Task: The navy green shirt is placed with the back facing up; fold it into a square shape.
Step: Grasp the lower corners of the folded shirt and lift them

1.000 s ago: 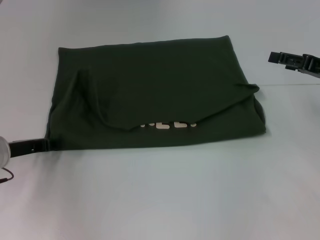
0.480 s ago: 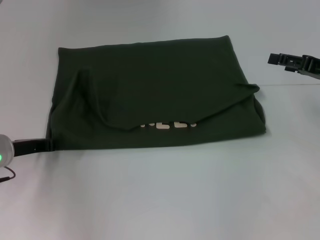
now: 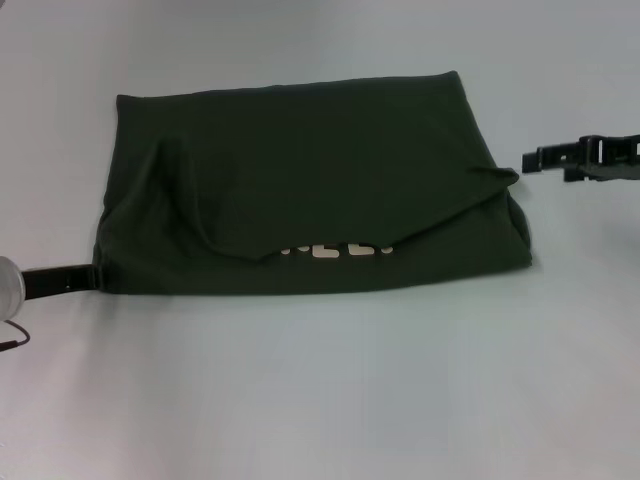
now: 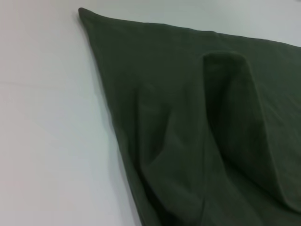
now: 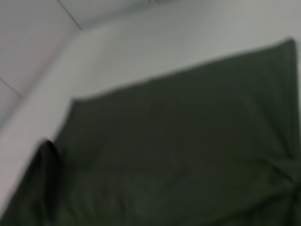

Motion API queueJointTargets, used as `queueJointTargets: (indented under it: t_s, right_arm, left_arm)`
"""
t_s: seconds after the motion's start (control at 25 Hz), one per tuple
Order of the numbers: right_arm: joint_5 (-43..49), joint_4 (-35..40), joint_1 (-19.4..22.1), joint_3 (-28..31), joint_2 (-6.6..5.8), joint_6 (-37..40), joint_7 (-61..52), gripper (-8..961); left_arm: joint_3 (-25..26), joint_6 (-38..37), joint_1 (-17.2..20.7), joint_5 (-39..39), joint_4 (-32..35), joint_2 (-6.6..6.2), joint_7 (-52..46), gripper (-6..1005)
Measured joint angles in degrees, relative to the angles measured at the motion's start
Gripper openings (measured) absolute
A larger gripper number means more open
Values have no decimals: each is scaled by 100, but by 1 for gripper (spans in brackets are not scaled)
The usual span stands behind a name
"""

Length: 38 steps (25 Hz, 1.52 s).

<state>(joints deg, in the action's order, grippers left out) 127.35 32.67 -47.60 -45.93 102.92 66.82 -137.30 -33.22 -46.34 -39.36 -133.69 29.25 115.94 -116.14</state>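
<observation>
The navy green shirt (image 3: 300,170) lies folded into a wide rectangle on the white table (image 3: 320,390). An upper layer is folded toward me, and white lettering (image 3: 335,248) peeks out under its near edge. A raised crease stands near the shirt's left side. My left gripper (image 3: 88,277) reaches in from the left and meets the shirt's near left corner. My right gripper (image 3: 530,160) hovers just off the shirt's right edge, near a small bunched point of cloth. The left wrist view shows the shirt's left part (image 4: 188,117) close up. The right wrist view shows the shirt (image 5: 178,155) spread out below.
The white table surrounds the shirt on all sides. A faint seam line (image 3: 590,168) runs across the tabletop at the right, behind my right gripper.
My right gripper has moved down and left, closer to the shirt's right edge. My left gripper has shifted slightly up at the near left corner. The shirt has kept its shape.
</observation>
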Motion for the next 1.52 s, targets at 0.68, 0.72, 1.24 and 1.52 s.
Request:
queueJointTargets:
  t_s: [0.68, 0.72, 1.24, 1.52]
  right_arm:
    - [1322, -502, -349, -569, 579, -1152, -44, 857]
    - [1324, -536, -347, -605, 609, -1243, -21, 856]
    - [1342, -868, -352, -728, 849, -1950, 221, 854]
    - [1345, -921, -348, -796, 877, -2042, 221, 734]
  left_arm:
    - [-1, -60, -31, 11, 65, -20, -151, 17]
    - [-1, -60, -30, 15, 65, -20, -153, 17]
    - [-1, -59, -22, 42, 64, -20, -158, 18]
    - [0, -59, -28, 51, 63, -20, -156, 18]
